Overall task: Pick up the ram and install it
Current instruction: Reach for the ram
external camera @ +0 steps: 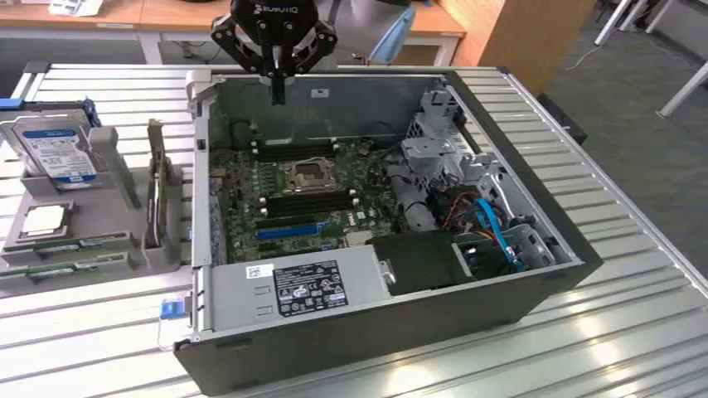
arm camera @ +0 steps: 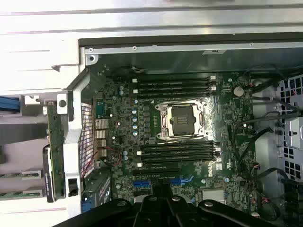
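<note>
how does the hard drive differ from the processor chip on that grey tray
The hard drive is the bigger one, an oblong; the processor chip is small and square. The hard drive carries a blue and white label; the processor chip shows a plain silver top. The hard drive leans up on end; the processor chip lies flat. Both sit in the grey tray at the exterior view's left.

"Robotiq" on the pincer [external camera: 277,95] — "Dell" on the motherboard [arm camera: 218,166].
</note>
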You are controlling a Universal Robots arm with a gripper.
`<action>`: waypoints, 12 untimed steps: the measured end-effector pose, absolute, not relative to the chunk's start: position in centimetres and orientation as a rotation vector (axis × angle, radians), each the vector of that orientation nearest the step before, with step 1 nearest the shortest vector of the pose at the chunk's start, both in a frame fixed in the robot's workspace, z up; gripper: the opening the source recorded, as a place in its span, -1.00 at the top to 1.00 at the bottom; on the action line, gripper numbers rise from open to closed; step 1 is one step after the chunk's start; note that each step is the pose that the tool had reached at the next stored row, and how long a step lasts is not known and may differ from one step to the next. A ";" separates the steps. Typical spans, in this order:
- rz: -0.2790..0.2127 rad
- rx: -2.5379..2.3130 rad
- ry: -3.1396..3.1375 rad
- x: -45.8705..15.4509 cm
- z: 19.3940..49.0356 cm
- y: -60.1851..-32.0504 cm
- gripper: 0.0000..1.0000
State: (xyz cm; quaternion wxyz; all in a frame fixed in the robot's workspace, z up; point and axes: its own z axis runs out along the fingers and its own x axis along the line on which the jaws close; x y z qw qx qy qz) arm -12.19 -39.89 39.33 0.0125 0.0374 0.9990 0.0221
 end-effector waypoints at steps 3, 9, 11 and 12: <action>0.069 0.117 3.114 -12.2 39.3 -39.9 0.80; 0.069 0.117 3.114 -12.2 39.3 -39.9 0.80; 0.069 0.117 3.114 -12.2 39.3 -39.9 0.80; 0.069 0.117 3.114 -12.2 39.3 -39.9 0.80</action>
